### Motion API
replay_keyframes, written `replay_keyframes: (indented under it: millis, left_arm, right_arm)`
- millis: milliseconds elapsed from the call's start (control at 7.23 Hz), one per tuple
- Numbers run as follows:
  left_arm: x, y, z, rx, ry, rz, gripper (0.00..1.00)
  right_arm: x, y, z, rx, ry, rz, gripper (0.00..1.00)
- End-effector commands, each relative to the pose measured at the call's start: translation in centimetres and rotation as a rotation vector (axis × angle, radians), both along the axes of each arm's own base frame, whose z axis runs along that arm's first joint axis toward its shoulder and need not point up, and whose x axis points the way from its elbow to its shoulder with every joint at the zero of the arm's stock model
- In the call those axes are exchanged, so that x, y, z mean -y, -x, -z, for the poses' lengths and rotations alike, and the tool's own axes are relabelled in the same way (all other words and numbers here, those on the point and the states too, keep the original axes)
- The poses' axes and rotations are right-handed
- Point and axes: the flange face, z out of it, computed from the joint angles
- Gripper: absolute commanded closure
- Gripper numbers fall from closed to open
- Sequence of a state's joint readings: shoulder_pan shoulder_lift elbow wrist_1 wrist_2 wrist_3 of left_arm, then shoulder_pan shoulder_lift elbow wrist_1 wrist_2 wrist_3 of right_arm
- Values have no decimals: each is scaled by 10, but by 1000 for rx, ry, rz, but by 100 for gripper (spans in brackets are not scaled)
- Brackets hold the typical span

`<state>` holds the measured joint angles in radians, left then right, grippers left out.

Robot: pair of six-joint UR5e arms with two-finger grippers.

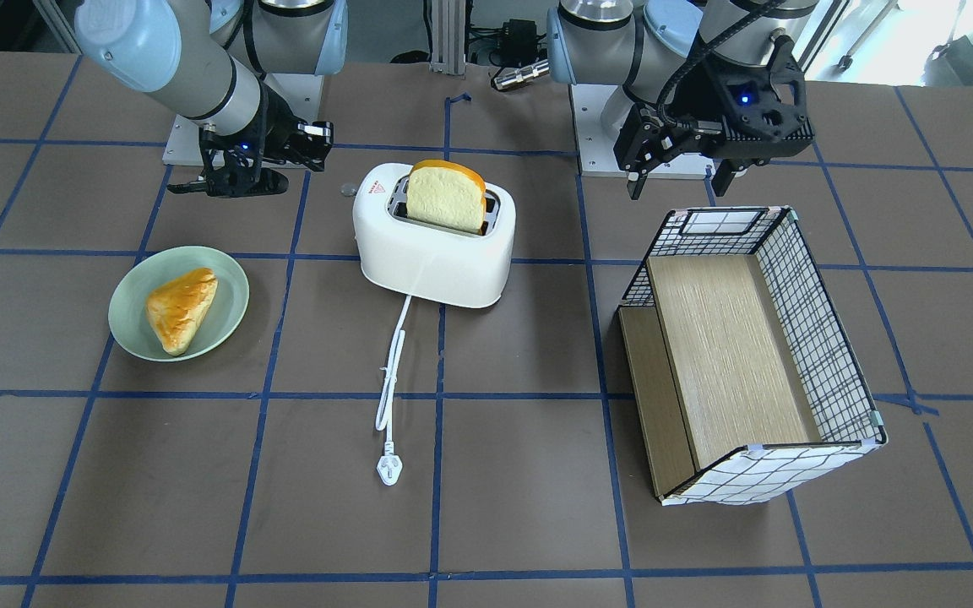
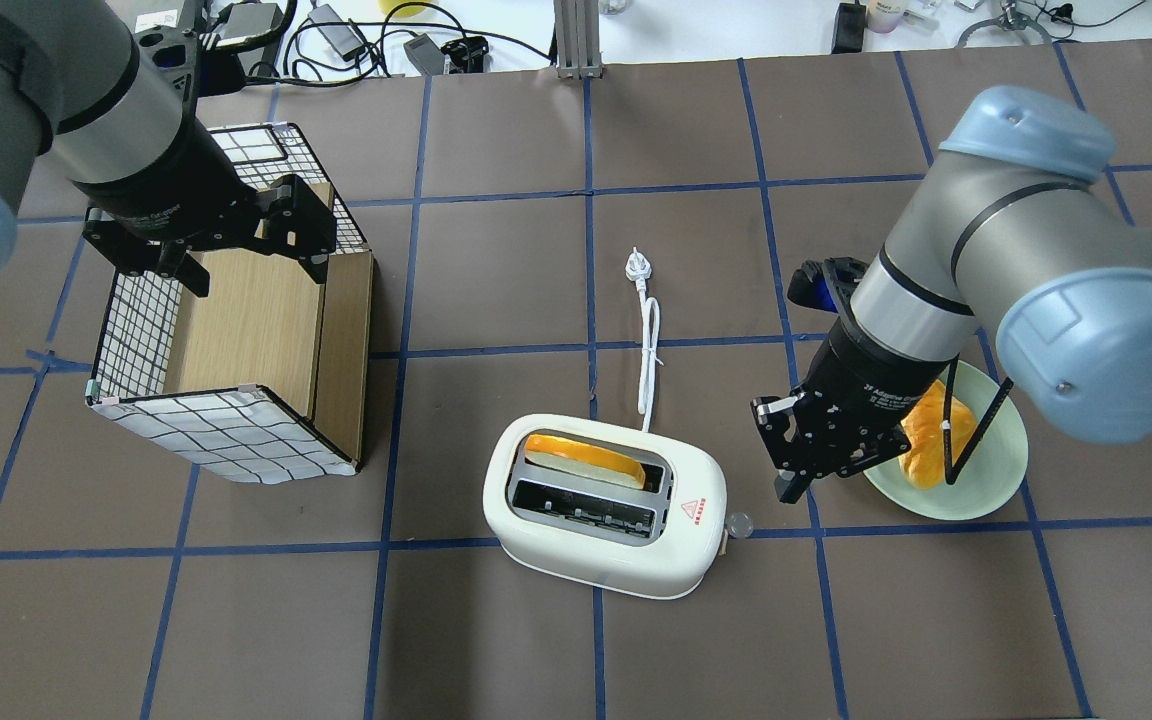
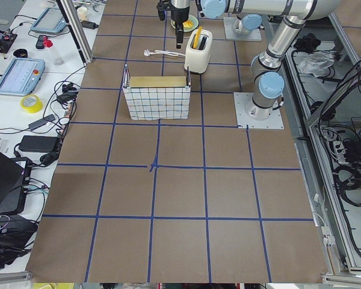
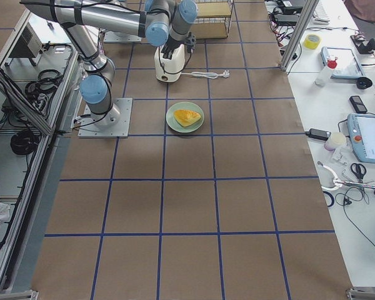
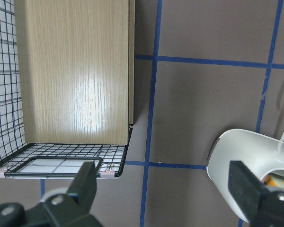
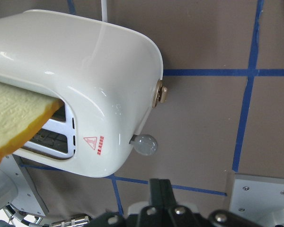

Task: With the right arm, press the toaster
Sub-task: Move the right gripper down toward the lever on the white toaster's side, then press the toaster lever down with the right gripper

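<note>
The white toaster point(image 1: 436, 253) stands mid-table with a bread slice point(image 1: 446, 196) upright in one slot; it also shows in the overhead view point(image 2: 606, 540). Its small grey lever knob point(image 6: 146, 144) sticks out of the end with the red triangle mark. My right gripper point(image 2: 788, 487) is shut and empty. It points down beside that end, a little above and to the side of the knob point(image 2: 739, 523), not touching it. My left gripper point(image 2: 251, 270) is open and empty above the wire basket point(image 2: 136, 320).
A green plate point(image 1: 229, 287) with a pastry point(image 1: 182, 308) sits beside my right arm. The toaster's white cord and plug point(image 1: 389, 469) trail away from the robot. The wood-floored basket point(image 1: 816, 338) lies on the toaster's other side.
</note>
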<state>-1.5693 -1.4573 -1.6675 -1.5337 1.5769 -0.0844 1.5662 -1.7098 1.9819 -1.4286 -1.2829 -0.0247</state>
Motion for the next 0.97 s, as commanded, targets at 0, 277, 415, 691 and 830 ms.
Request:
replay_keyframes:
  millis: [0, 277, 415, 691, 830]
  left_arm:
    - [0, 0, 0, 0, 0, 0, 0]
    - [0, 0, 0, 0, 1, 0, 0]
    - [0, 0, 0, 0, 0, 0, 0]
    - [0, 0, 0, 0, 0, 0, 0]
    - [0, 0, 0, 0, 0, 0, 0]
  right_arm:
    - [-11, -4, 16, 32, -50, 20, 100]
    - [-18, -6, 27, 41, -74, 17, 100]
    - [-15, -10, 27, 84, -64, 31, 100]
    - [-12, -12, 32, 91, -46, 33, 100]
    - [-9, -12, 35, 91, -40, 31, 100]
